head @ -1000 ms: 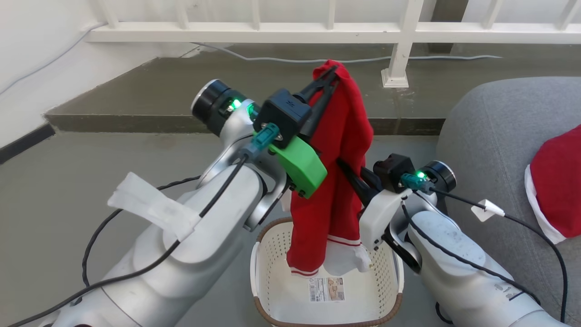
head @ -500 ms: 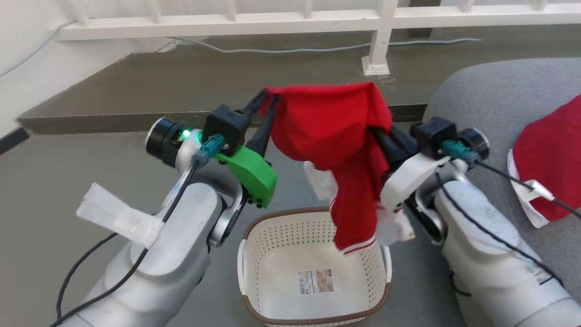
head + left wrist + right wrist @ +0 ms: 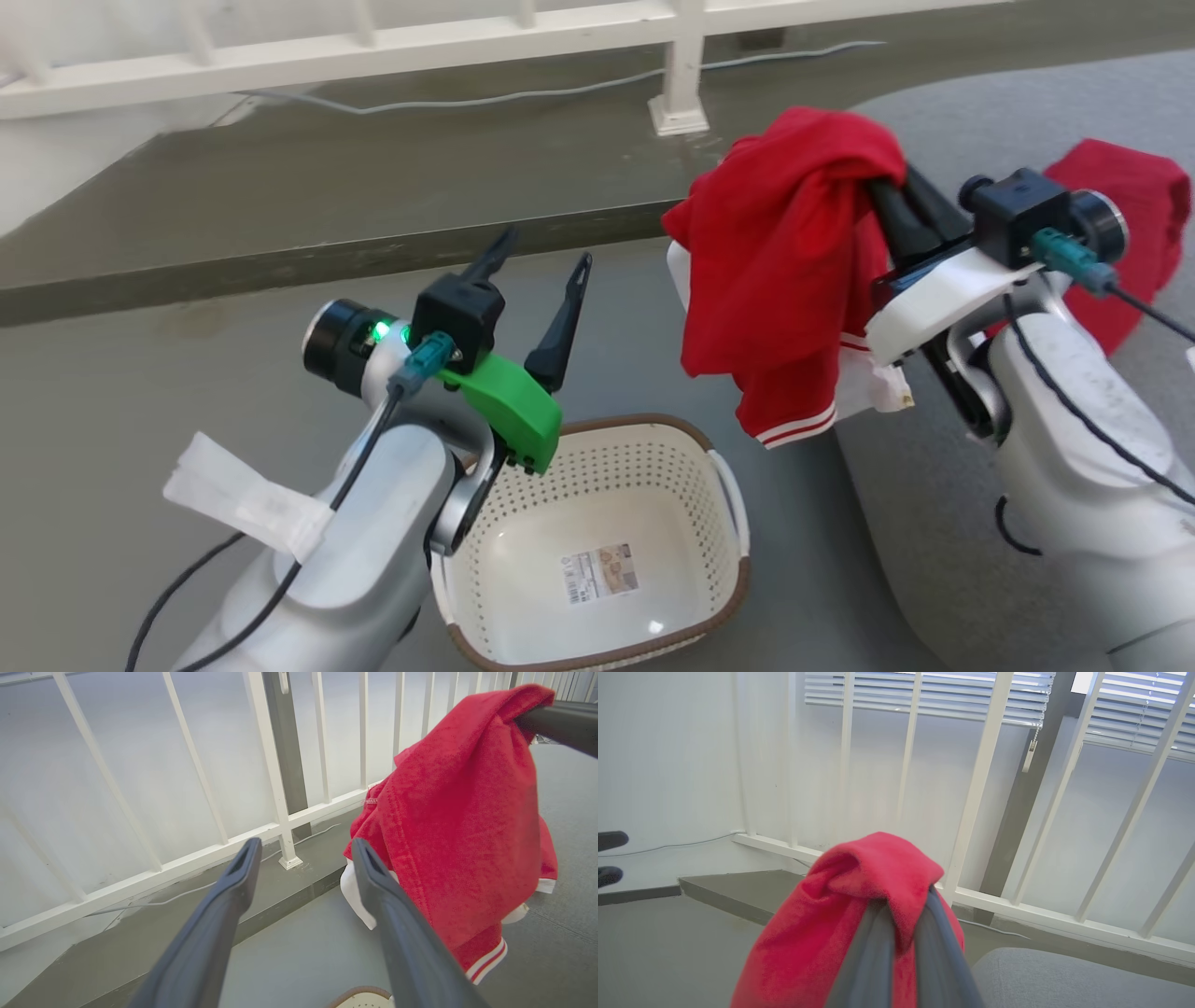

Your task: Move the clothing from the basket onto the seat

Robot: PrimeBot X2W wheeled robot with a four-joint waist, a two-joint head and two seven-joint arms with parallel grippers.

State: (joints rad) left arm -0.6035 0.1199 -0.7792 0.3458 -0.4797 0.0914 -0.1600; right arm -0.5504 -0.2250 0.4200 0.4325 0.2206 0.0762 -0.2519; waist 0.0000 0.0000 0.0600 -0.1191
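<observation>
Nearly done: basket (image 3: 653, 425) looks empty bar its label. One red piece (image 3: 1139, 205) lies on the seat (image 3: 934, 523), far side. The garment (image 3: 794, 252), prob. the last, hangs from the R gripper (image 3: 904, 210), fingers clenched on its top fold, mid-air betw. basket & seat edge — not yet set down. L gripper (image 3: 546, 250) spread wide, empty. Garment's bunched, limp — striped hem & white trim dangling lowest.

Left pincer (image 3: 546, 247) raised, spread wide, right pincer (image 3: 885, 191) raised, clamped tight
</observation>
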